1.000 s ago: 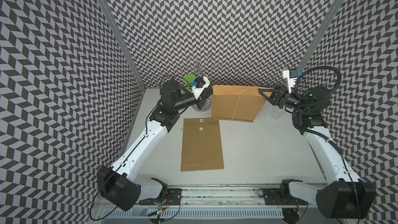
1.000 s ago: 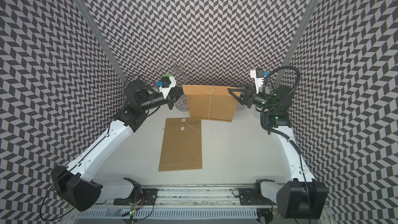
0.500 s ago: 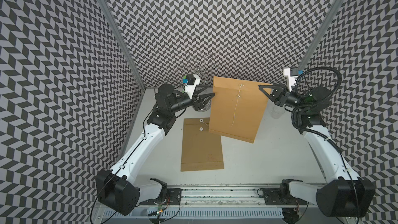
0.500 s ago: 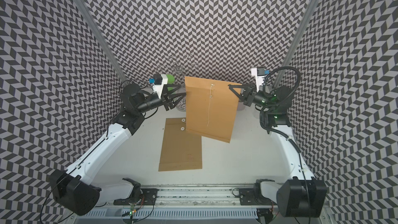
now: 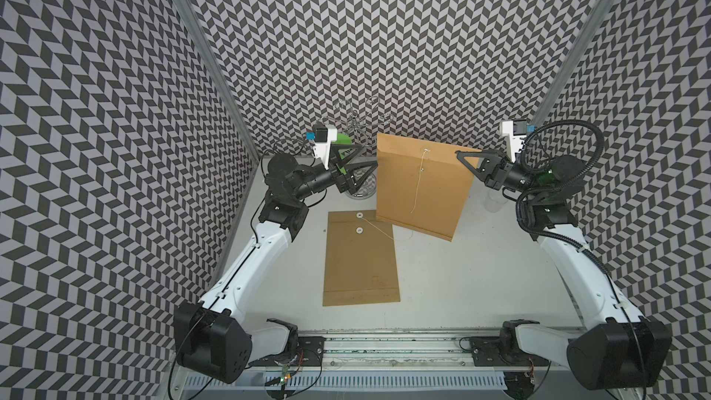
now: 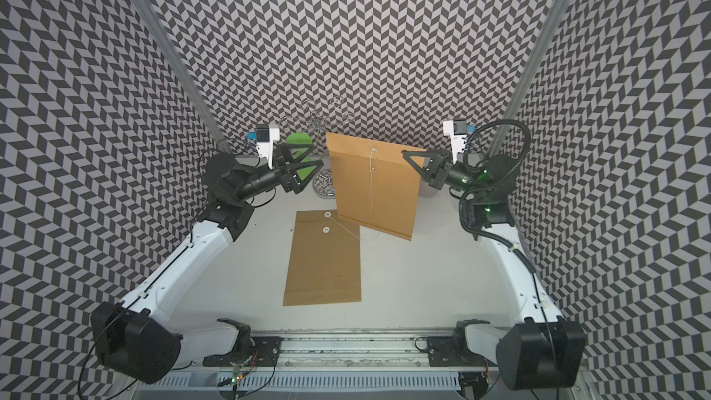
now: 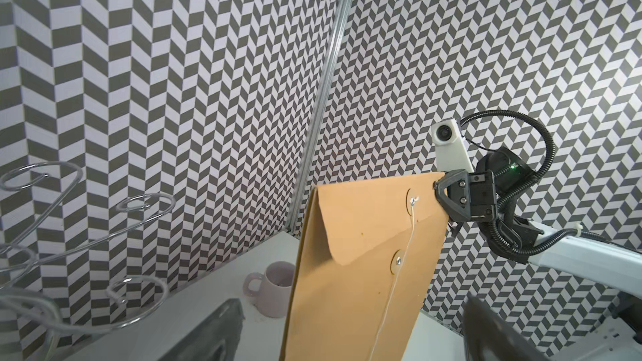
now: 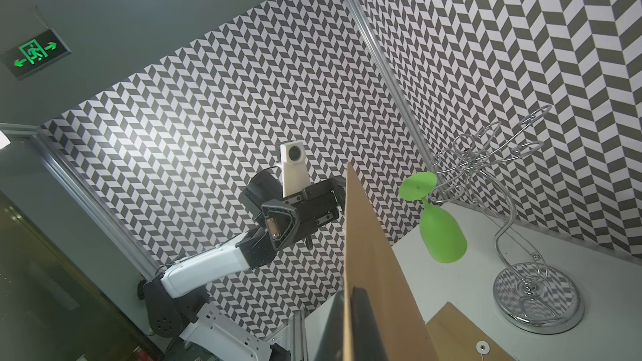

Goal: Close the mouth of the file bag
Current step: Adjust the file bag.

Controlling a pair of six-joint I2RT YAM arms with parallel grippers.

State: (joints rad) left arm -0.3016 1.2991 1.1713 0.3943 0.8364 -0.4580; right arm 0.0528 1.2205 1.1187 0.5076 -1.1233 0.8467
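A brown file bag (image 5: pixel 419 190) (image 6: pixel 377 190) hangs upright over the back of the table. My right gripper (image 5: pixel 459 155) (image 6: pixel 406 153) (image 8: pixel 347 324) is shut on its upper right corner. In the left wrist view the bag's (image 7: pixel 364 272) flap is folded down over the front, and a white string (image 7: pixel 399 272) hangs loose from the flap's button past the lower one. My left gripper (image 5: pixel 369 156) (image 6: pixel 316 155) (image 7: pixel 351 342) stands open just off the bag's upper left edge, holding nothing.
A second brown file bag (image 5: pixel 359 259) (image 6: pixel 325 259) lies flat mid-table, its string trailing right. At the back left a wire glass rack (image 5: pixel 359 125) (image 8: pixel 535 300) carries a green wine glass (image 6: pixel 300 140) (image 8: pixel 441 234). A pale mug (image 7: pixel 274 289) stands behind the hanging bag.
My left gripper opened, let go of the bag's left corner and drew back left. The right gripper shut on the right corner, and the bag swung down to hang from it.
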